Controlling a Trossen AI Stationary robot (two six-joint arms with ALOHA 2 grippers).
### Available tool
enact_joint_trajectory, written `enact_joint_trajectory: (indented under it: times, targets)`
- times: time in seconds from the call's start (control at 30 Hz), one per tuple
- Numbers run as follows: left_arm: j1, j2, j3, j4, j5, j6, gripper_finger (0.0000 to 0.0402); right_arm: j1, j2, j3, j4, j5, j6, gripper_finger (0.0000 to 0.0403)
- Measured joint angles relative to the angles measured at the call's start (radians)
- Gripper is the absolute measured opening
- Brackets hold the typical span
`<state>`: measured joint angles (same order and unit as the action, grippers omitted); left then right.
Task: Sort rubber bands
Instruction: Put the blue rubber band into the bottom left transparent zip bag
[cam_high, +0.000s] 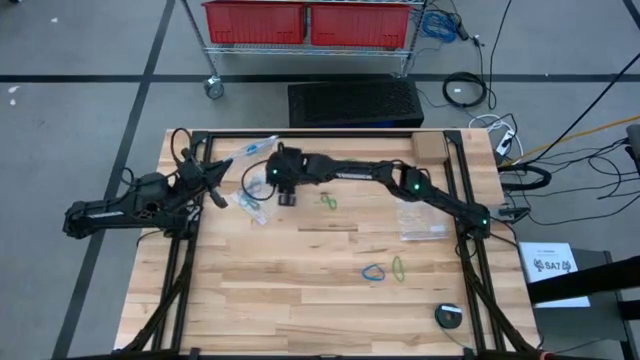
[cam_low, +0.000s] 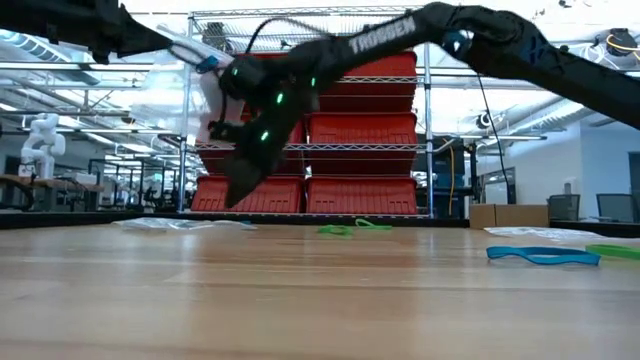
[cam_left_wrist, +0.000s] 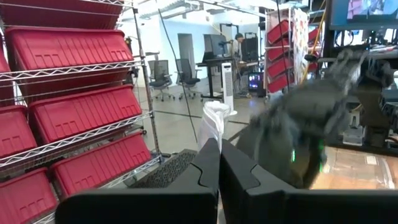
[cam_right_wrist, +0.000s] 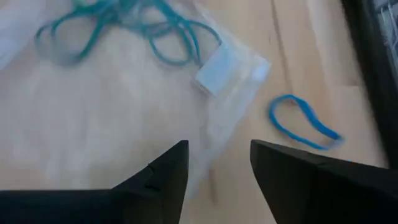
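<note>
Wooden table (cam_high: 300, 290) before a wire rack of red bins (cam_high: 305, 22). Right gripper (cam_right_wrist: 217, 165), fingers apart and empty, hovers over a clear bag (cam_right_wrist: 112, 124) of teal rubber bands (cam_right_wrist: 130, 25); left gripper (cam_left_wrist: 219, 165) pinches another bag (cam_left_wrist: 213, 121) aloft. Loose bands (cam_high: 385, 270) lie mid-table.

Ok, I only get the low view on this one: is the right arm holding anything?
Observer: No. Its wrist view shows the right gripper with fingers open and nothing between them, above a clear bag that has teal rubber bands in it, as far as I can tell.
Operator: Any loose bands near that bag?
Observer: One blue band lies on the bare wood just beside it.
Operator: And the left arm?
Observer: The left gripper is shut on a second clear bag, which stands up from between its fingers.
</note>
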<state>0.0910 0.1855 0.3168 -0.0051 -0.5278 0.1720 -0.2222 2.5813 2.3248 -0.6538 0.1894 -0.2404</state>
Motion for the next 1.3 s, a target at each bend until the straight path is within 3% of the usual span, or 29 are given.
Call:
enact_joint_trajectory:
  times: [0.3,0.43,0.57,0.7,0.97,1.3]
  targets:
    - [0.000,0.000,0.001,-0.008,0.000,0.000,0.0002,-0.125,-0.176,0.024,-0.436,0.007,-0.191,0.0161]
    - [0.000,0.000,0.001,-0.020,0.000,-0.001,0.0002,-0.256,-0.254,0.025,-0.569,-0.144,-0.151,0.0152]
    - [0.000,0.000,0.001,-0.035,0.000,-0.005,0.0002,-0.369,-0.309,-0.039,-0.588,-0.321,-0.139,0.0135]
    - [0.000,0.000,0.001,-0.037,0.000,-0.008,0.0002,-0.416,-0.346,-0.212,-0.410,-0.385,-0.168,0.0097]
    - [0.000,0.000,0.001,-0.036,0.000,-0.009,0.0002,-0.435,-0.432,-0.642,0.185,-0.451,-0.239,0.0005]
    - [0.001,0.087,0.000,0.004,-0.001,-0.004,0.0002,-0.437,-0.402,-0.663,0.255,-0.487,-0.473,0.0005]
